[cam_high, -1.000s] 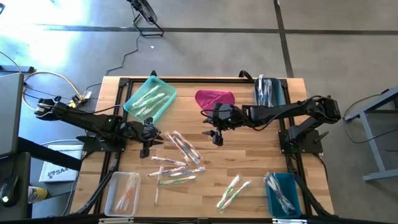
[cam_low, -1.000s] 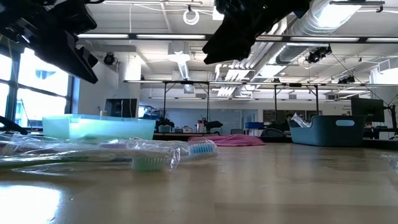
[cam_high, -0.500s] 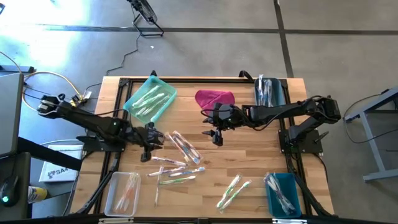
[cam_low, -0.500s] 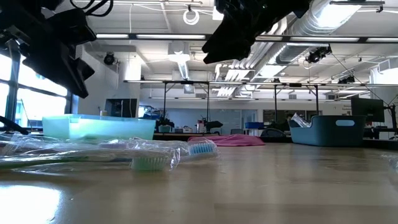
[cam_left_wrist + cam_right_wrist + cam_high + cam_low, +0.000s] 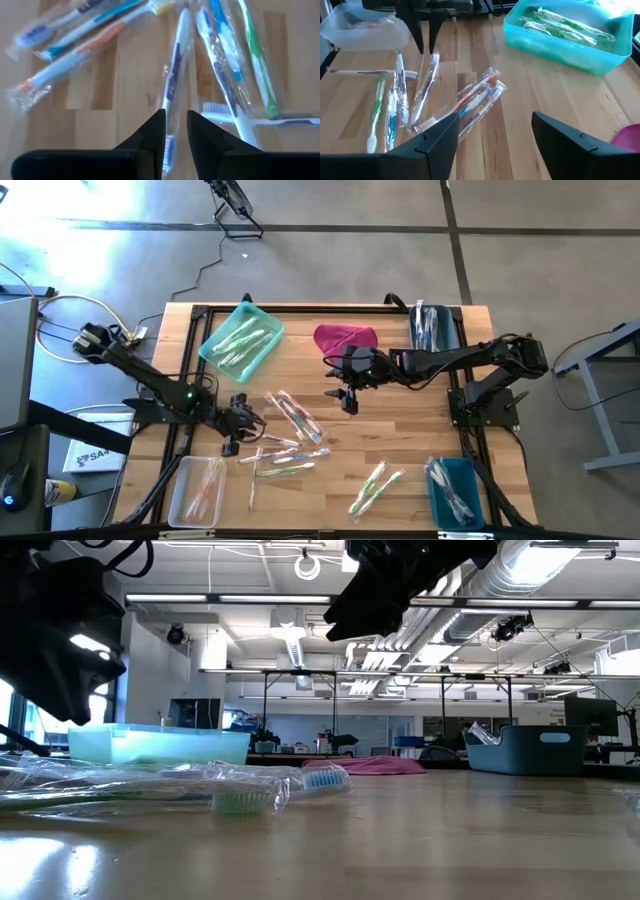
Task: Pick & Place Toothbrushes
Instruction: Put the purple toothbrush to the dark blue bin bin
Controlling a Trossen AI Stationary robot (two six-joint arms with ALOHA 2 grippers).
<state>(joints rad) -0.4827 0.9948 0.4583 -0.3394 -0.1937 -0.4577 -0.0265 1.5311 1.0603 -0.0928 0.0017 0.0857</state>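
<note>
The left claw (image 5: pixel 232 446) hangs low over the bench (image 5: pixel 400 430), at the left edge of the loose toothbrushes (image 5: pixel 285 442) scattered at mid-bench. Its fingers (image 5: pixel 155 131) stand a narrow gap apart, straddling the end of one wrapped brush (image 5: pixel 172 80) with a white and blue handle; whether they touch it cannot be told, and nothing is lifted. Around that brush lie others in clear wrappers, with orange, blue and green handles.

Near the pile, toward the front left corner, a clear bin (image 5: pixel 198 488) holds a few brushes. A small pair of green-and-white brushes (image 5: pixel 374 487) lies to the pile's right near the front edge, and beyond them a blue bin (image 5: pixel 455 490) at the front right corner holds more.

The right claw (image 5: pixel 348 403) hovers above the bench just past the pile, released with fingers spread wide and nothing between them, pointing toward the pile and the left claw.

Farther back from the pile, a teal bin (image 5: pixel 241 340) on the left holds green and white brushes, a magenta cloth (image 5: pixel 345 337) lies at centre rear, and a dark blue bin (image 5: pixel 433 327) with brushes sits at the rear right.
</note>
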